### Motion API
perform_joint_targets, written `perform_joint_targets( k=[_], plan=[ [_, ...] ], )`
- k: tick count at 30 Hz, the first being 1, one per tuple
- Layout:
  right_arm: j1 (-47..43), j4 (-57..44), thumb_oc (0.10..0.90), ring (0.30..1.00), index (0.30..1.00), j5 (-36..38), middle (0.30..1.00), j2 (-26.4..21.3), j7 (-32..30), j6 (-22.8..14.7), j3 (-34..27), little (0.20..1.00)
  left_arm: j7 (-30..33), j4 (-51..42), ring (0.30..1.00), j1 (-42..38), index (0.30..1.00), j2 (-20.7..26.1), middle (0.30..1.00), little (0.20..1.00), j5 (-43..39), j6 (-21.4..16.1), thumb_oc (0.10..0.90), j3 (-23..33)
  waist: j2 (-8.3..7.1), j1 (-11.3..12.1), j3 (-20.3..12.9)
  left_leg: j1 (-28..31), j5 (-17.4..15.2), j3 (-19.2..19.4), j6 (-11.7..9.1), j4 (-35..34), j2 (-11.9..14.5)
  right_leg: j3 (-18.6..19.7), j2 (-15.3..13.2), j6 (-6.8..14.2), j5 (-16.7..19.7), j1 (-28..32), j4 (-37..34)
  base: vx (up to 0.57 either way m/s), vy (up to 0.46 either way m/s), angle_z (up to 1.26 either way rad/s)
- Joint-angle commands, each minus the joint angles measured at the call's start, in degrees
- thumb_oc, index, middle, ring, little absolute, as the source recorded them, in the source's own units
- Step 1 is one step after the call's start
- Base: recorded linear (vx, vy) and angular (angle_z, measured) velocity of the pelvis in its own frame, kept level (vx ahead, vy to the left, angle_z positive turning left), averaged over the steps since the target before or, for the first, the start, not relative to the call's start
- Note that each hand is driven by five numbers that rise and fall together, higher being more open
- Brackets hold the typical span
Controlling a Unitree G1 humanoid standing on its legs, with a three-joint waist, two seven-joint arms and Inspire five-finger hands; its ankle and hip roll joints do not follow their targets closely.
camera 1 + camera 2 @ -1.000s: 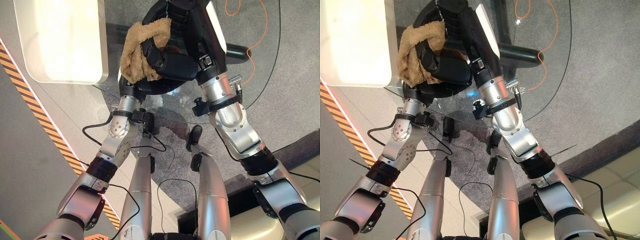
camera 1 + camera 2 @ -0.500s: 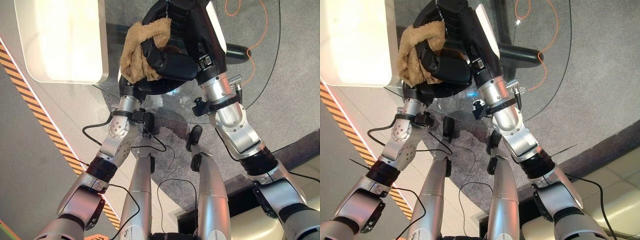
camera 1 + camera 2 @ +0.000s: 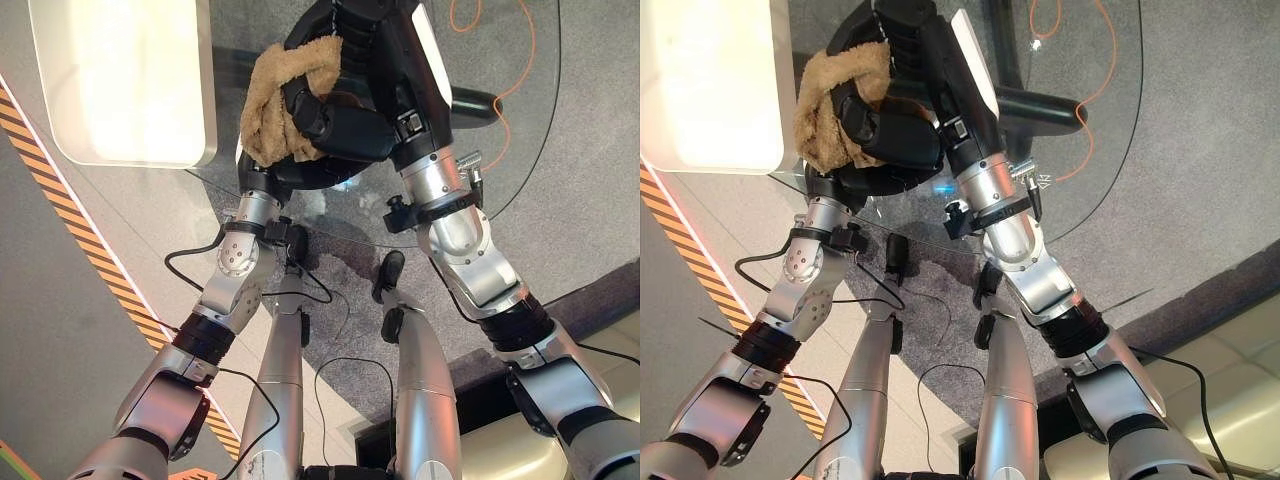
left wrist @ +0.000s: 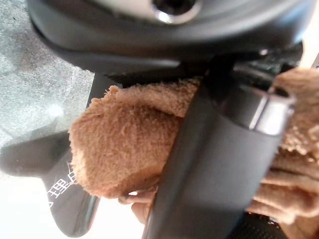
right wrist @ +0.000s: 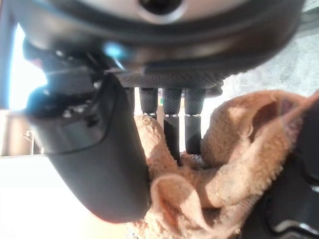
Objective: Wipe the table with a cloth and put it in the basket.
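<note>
Both hands meet over glass worktop point(image 3: 520, 150) edge. Left hand point(image 3: 330, 125) curled round cloth point(image 3: 268, 100); right hand point(image 5: 172, 117) fingers curled, gripping cloth. White basket point(image 3: 130, 80) just beside.

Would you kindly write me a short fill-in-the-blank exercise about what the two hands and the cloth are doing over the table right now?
1. The cloth held between both hands is ____ in colour.
2. The left hand has its fingers curled round the ____.
3. The table under the hands has a top made of ____.
4. The right hand touches the cloth with its fingers ____.

Missing words: brown; cloth; glass; curled
</note>
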Motion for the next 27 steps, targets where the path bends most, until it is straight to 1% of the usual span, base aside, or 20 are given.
perform_joint_targets(
  k=[1,27],
  plan=[
    [-6.9,-5.4,0.800,0.900,0.900,-1.9,0.900,0.8,-0.9,-8.4,-1.0,0.900,-3.6,-6.1,0.300,-5.1,0.300,-2.4,0.300,0.200,0.1,-9.5,0.100,2.2,0.82,-0.5,-1.4,0.8,-4.8,2.9,3.3,5.6,-2.6,-0.4,1.7,2.7,10.9,4.6,-13.8,0.00,0.000,0.00],
    [-7.0,-4.8,0.800,0.900,0.900,-2.4,0.900,0.9,-1.4,-8.4,-0.9,0.900,-3.2,-5.3,0.300,-5.3,0.300,-2.5,0.300,0.200,-0.4,-10.1,0.100,2.6,0.68,-0.4,-1.4,0.6,-4.9,2.6,3.3,5.6,-2.7,-0.3,2.0,2.6,10.8,4.5,-13.8,0.00,0.000,0.00]
  ],
)
